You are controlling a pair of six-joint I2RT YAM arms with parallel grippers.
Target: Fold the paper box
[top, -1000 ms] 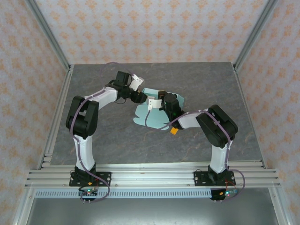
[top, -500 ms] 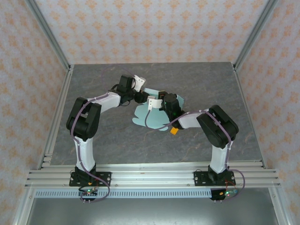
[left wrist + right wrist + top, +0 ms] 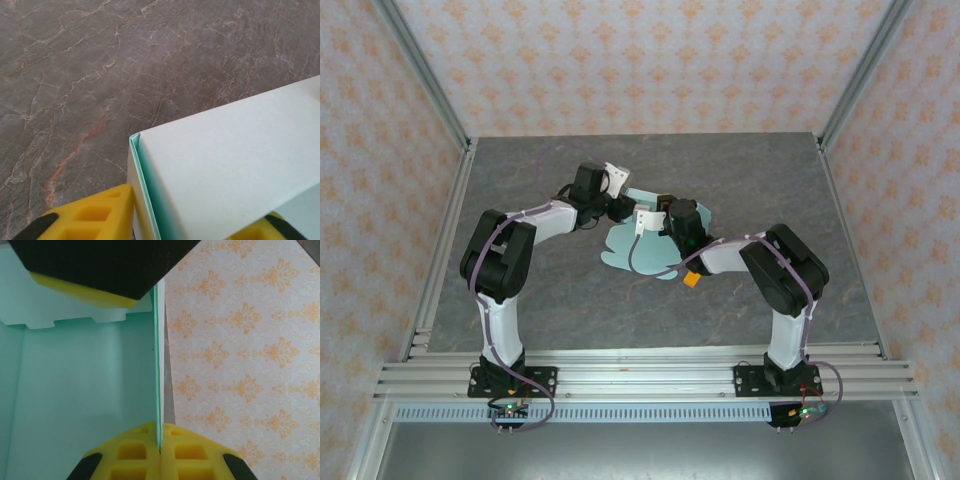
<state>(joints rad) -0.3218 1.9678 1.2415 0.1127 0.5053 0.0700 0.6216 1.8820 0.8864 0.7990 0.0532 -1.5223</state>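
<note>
Top view: pale mint-green thin-card paper box [image 3: 638,248] lies part-folded at centre of frame on grey marbled tabletop [image 3: 750,180], some flaps flat, others raised. L & R arms both reach in from bottom of frame & meet over it: left gripper [image 3: 618,204] at box's upper-left edge, right gripper [image 3: 646,218] just beside it to the right, over box's middle. Small orange block [image 3: 691,280] sits on the tabletop just off box's lower-right edge, close to R forearm. L wrist view: yellow fingers [image 3: 95,215] at bottom left & bottom right of frame straddle a raised folded panel of the paper box. The bottom-left one touches the panel's wall, the other is mostly hidden behind card, so can't tell if left gripper [image 3: 187,215] really pinches it. R wrist view: right gripper [image 3: 160,446] is closed, two yellow pads pressed tog. on a thin upright card edge of the box at bottom centre. Mint panel w/ notched tabs on left half, orange-patterned wall [image 3: 240,340] on right
</note>
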